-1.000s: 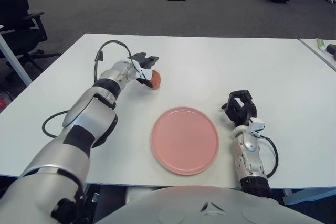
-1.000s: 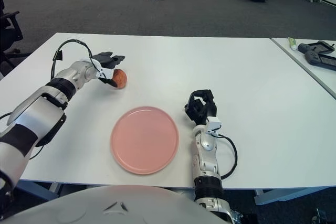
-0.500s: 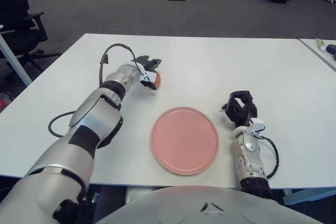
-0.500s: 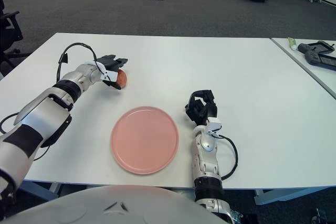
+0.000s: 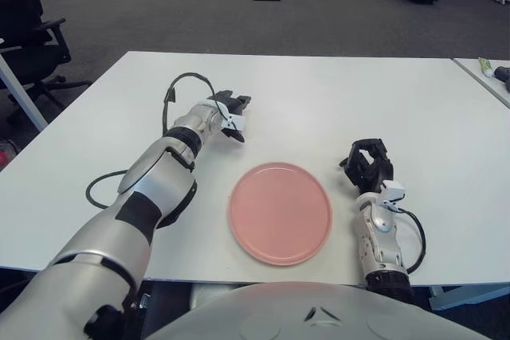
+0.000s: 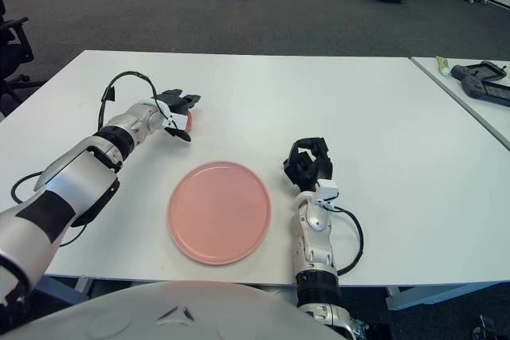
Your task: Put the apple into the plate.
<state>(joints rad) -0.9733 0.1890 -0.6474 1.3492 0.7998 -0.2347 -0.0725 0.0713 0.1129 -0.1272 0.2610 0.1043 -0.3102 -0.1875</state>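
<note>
One apple (image 6: 188,121), one plate (image 5: 280,212), two hands on the white tabletop (image 5: 382,93). Left hand (image 5: 229,111) has its fingers spread open at the apple, which is mostly hidden, only a red sliver showing, up-left of the plate and apart from it. Right hand (image 5: 368,164) sits curled just right of the plate, holding nothing.

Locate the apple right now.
The apple is at the left hand, almost hidden by its fingers, on the left of both views, beyond the pink plate and to its left.
</note>
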